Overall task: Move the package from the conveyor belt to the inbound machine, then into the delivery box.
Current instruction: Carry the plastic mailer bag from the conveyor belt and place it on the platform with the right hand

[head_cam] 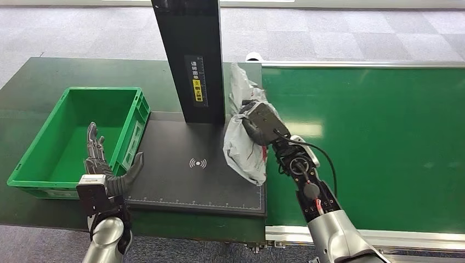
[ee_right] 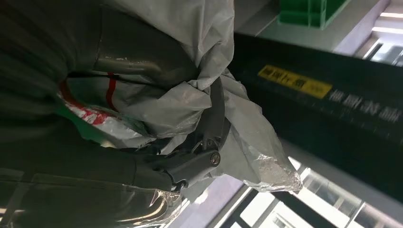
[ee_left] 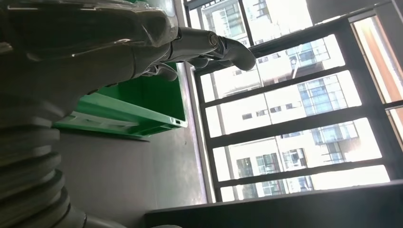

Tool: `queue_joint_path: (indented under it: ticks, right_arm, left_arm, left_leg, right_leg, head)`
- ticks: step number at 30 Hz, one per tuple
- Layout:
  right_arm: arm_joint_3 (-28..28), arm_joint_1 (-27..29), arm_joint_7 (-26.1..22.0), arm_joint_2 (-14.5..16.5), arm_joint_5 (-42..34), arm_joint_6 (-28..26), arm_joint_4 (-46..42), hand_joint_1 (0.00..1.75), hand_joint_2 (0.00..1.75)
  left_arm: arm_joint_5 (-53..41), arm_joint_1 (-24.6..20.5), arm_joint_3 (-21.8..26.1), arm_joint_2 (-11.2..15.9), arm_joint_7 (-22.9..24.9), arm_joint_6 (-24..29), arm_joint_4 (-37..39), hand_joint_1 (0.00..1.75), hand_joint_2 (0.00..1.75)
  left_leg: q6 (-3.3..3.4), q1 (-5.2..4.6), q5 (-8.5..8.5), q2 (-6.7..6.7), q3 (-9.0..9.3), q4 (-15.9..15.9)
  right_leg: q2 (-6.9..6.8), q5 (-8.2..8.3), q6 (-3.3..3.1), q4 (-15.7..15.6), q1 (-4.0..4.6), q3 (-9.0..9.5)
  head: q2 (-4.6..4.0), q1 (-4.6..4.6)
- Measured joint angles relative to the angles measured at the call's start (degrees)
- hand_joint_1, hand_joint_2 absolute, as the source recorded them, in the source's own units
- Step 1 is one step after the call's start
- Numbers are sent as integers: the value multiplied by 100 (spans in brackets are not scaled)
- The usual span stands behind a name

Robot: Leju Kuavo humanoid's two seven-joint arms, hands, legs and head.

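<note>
Head view shows the package (head_cam: 245, 143), a crumpled grey plastic mailer, hanging at the right edge of the black scanner plate (head_cam: 186, 175), between the plate and the green conveyor belt (head_cam: 373, 142), just right of the scanner's upright black post (head_cam: 189, 55). From here the soft bag could slide out of the grip, since only a bunched fold looks caught; its loose lower end could drag on the plate edge or snag the post. Set down too far right, it might land half off the plate and miss the scan mark (head_cam: 198, 163).

The right hand (head_cam: 263, 123) is clamped on the package, and in the right wrist view dark fingers (ee_right: 216, 118) wrap across gathered plastic.

The left hand (head_cam: 104, 159) holds nothing, fingers spread apart, hovering by the near right wall of the green box (head_cam: 33, 164) at the left of the desk (head_cam: 33, 82).
</note>
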Motion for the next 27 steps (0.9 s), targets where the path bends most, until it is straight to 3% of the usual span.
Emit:
queue_joint_path:
  ticks: [7,18,22,27]
  right_arm:
    - [499,-115,-100,631,-290,192,429,175,175]
    - [875,-121,-103,899,-365,254,432,175,175]
    - [950,-147,-99,921,-334,238,457,0,175]
    - [1006,-188,142,941,-272,-217,539,0,175]
  left_arm:
    - [-106,-30,155,3,125,49,-175,0,175]
    - [-16,-136,189,-21,138,-25,-137,0,175]
    - [11,-174,231,-32,113,-28,-85,0,175]
    - [40,-216,329,-62,38,-30,3,0,175]
  left_leg:
    - [-3,0,0,-4,-14,0]
    - [-3,-1,0,-5,-13,1]
    - [-3,-1,0,-4,-14,1]
    - [-3,-1,0,-5,-14,1]
  right_leg:
    - [-3,-2,-2,-1,-1,-12]
    - [-3,0,-2,-2,-2,-12]
    - [-3,0,-2,-2,-2,-14]
    - [-3,0,-2,-3,-2,-15]
  head:
    - [0,2]
    - [0,2]
    - [0,2]
    - [0,2]
